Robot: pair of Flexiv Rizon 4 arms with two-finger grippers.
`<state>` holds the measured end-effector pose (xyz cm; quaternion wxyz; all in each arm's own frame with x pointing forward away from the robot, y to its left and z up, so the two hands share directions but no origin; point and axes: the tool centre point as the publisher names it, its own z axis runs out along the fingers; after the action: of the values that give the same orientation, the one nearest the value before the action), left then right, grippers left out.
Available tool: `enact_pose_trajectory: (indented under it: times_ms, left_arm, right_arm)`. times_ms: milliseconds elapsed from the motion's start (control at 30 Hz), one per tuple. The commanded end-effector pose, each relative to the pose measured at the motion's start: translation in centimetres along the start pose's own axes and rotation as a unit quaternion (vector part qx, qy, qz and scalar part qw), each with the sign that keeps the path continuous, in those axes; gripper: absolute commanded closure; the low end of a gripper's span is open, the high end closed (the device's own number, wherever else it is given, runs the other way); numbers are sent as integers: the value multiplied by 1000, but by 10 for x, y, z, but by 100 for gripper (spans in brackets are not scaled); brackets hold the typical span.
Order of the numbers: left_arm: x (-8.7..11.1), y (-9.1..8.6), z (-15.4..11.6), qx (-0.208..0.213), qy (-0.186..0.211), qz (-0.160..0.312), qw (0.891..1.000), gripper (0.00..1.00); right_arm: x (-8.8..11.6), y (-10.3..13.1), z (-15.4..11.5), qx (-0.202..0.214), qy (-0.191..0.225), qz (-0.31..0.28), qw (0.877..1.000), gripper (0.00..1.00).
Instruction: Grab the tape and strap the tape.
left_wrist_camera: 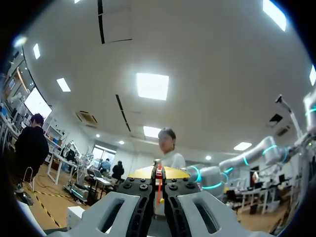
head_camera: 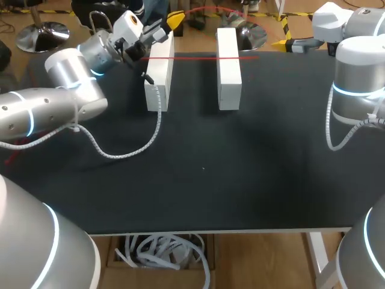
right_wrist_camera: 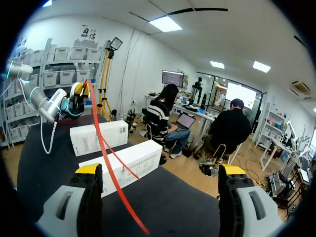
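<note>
A thin red tape runs straight across the far ends of two white boxes, the left box and the right box, and another strand arcs beyond them. My left gripper hangs above the left box's far end, shut on the red tape, which shows pinched between its fingers. My right gripper is at the table's far right edge. It stands open, and the tape passes between its wide-apart fingers without touching them. My left gripper also shows beyond the boxes.
The black table bears the two white boxes side by side at the back. A white coiled cable from my left arm hangs above the table near the left box.
</note>
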<state>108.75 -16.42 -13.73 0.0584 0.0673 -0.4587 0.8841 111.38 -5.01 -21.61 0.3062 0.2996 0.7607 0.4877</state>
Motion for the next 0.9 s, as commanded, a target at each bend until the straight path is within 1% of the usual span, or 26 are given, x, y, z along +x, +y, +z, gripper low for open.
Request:
enact_pose_trajectory:
  times_ms: [33,200,367,600,700,900]
  left_arm:
    - [1,2,-1,-2,6,17,1000,100]
    - [2,1,0,-6,5,27,1000,100]
    - [3,2,2,-20,9,37,999,100]
    - [4,2,3,-22,9,40,999,100]
    - [5,1,3,-35,8,49,998,100]
    - [5,1,3,-35,8,49,998,100]
  right_arm:
    - [0,0,0,0,0,0,1000,0]
    - [0,0,0,0,0,0,1000,0]
    - [0,0,0,0,0,0,1000,0]
    - [0,0,0,0,0,0,1000,0]
    - [0,0,0,0,0,0,1000,0]
    - [0,0,0,0,0,0,1000,0]
